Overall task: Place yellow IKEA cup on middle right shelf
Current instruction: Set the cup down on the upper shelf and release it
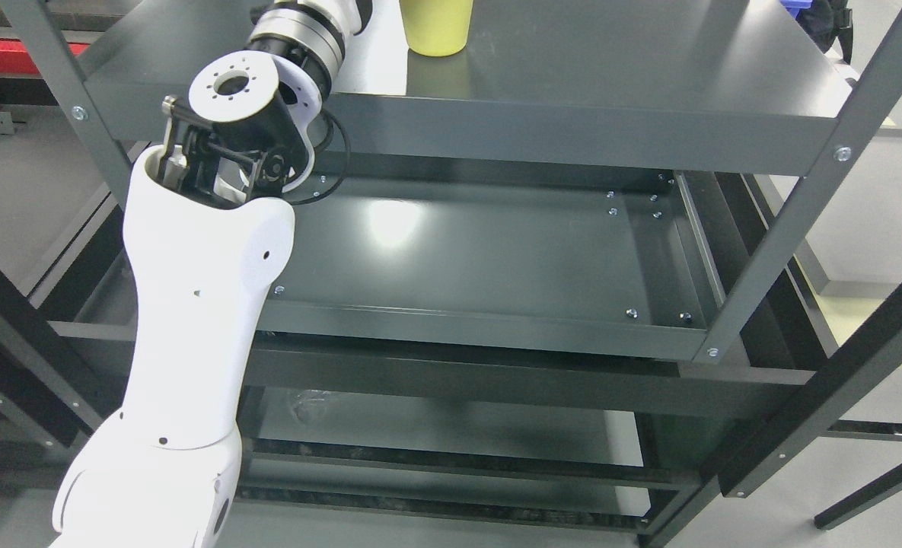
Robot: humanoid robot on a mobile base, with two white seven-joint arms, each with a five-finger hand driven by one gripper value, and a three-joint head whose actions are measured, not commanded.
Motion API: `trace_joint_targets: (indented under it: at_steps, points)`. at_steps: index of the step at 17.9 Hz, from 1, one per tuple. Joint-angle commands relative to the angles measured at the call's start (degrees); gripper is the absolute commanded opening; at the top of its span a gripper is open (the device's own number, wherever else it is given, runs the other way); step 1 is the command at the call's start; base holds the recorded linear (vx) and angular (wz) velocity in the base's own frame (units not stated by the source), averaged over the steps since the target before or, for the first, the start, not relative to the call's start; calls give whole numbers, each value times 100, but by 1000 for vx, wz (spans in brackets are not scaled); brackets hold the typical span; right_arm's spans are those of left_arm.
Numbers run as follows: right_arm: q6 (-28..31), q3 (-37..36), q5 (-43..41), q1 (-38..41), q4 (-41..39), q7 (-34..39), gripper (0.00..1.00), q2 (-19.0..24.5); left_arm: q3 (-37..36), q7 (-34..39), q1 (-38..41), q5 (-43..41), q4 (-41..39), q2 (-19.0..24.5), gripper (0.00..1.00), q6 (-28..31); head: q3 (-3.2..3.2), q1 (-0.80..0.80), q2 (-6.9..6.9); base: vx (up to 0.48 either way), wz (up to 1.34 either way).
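Observation:
A yellow cup [436, 27] stands upright on the top dark grey shelf [610, 84], its upper part cut off by the picture's top edge. My left arm [192, 304] rises from the lower left, bends at the elbow and reaches up over that shelf just left of the cup. Its forearm [302, 34] leaves the picture at the top, so the hand itself is hidden. The middle shelf [496, 259] below lies bare. My right arm does not show.
Grey metal uprights frame the rack at the right [801, 198] and the left [62, 91]. A lower shelf [451, 426] holds a crumpled clear plastic bit [306, 403]. A black diagonal beam [839, 380] crosses at the right. A blue object [797, 4] peeks at the top right.

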Motion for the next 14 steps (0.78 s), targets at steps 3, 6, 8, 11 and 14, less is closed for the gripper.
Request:
trace_joint_targets:
  at_steps: [3, 6, 8, 11, 14]
  points:
    - [5, 97, -140, 79, 0, 5, 99, -100, 410, -67, -303, -1, -822, 100, 99, -1, 0, 0, 0, 0, 0]
    - [5, 97, -140, 79, 0, 5, 99, -100, 410, -696, -304, 25, -840, 100, 99, 8, 0, 0, 0, 0, 0]
    - [5, 97, -140, 79, 0, 5, 99, -100, 410, -1626, -269, 60, -866, 100, 99, 8, 0, 0, 0, 0, 0]
    - [5, 97, -140, 79, 0, 5, 99, -100, 340, -2980, -155, 78, -857, 100, 98, 8, 0, 0, 0, 0, 0]
    - [5, 97, -140, 79, 0, 5, 99, -100, 296, -4481, -14, 165, -857, 100, 98, -18, 0, 0, 0, 0, 0]
